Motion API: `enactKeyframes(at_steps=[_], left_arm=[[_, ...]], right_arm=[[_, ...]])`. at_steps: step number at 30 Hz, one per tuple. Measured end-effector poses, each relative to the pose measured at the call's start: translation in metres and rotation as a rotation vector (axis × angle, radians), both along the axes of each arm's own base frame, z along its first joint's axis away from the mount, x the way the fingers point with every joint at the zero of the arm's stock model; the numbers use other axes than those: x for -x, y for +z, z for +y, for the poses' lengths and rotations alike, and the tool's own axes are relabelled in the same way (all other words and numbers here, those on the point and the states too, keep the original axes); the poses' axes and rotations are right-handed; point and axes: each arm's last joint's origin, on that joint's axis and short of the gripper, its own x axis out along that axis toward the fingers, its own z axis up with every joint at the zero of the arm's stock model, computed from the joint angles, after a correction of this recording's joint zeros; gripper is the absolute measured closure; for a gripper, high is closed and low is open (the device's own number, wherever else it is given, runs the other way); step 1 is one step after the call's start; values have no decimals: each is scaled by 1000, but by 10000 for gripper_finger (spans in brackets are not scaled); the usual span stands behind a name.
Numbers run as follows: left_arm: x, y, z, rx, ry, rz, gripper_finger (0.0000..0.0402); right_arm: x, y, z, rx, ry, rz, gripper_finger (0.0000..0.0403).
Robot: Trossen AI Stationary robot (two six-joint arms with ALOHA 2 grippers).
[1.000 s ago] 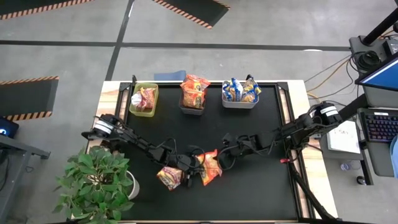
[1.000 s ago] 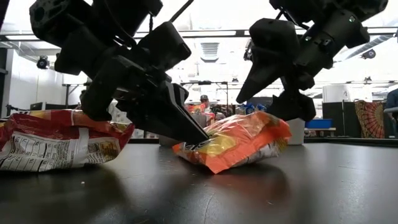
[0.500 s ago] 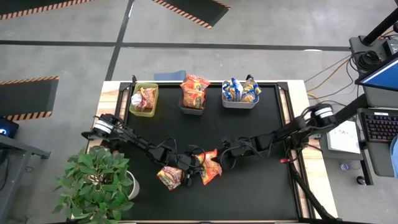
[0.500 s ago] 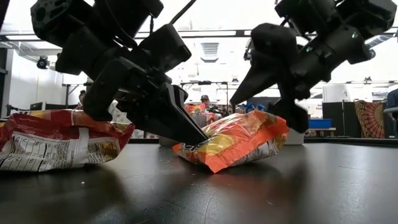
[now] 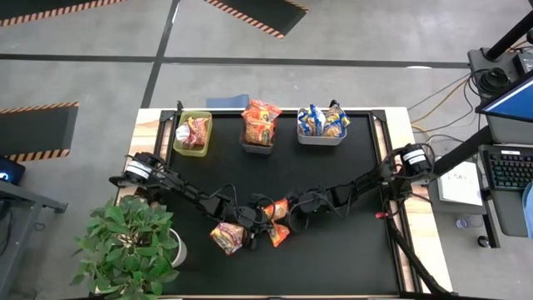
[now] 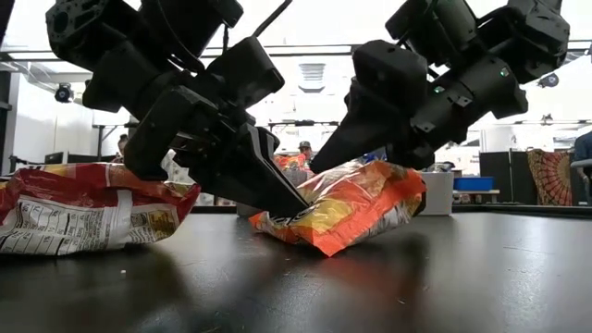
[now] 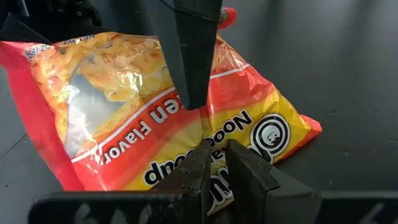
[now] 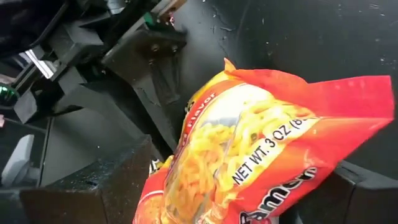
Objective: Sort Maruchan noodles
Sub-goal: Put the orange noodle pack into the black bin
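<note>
From above, 3 bins line the far edge of the black table (image 5: 350, 250): a green bin (image 5: 192, 133) with a white-and-red packet, a dark bin (image 5: 257, 133) stacked with orange packets, and a white bin (image 5: 323, 127) holding blue-and-yellow packets. Near the front, the left gripper (image 5: 265, 233) and right gripper (image 5: 287, 218) meet over an orange Maruchan packet (image 5: 278, 222); another packet (image 5: 226, 238) lies just beside the left arm.

At table height, the orange Maruchan packet rests tilted on the table, its corner under the left fingers.

The left wrist camera shows those fingers nearly together, resting on the packet's printed face.

The right wrist camera shows its fingers spread wide, 1 on each side of the packet.
</note>
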Motion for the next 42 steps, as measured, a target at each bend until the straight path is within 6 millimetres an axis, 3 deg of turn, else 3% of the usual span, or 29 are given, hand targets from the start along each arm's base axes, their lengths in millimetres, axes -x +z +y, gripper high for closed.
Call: enactKeyframes(at_steps=[11,17,23,30,42], left_arm=[[0,2,0,-24,-10,-7,362],[2,7,2,-72,-19,-4,362],[5,15,4,-145,-32,-5,362],[20,47,12,-212,-29,-41,362],[76,99,40,-266,17,-262,362]], right_arm=[[1,-1,-2,-34,-23,31,221],[1,1,-2,-23,-20,20,269],[1,7,-6,10,-10,-1,283],[5,28,-20,95,14,-33,283],[4,72,-60,362,-56,-256,283]])
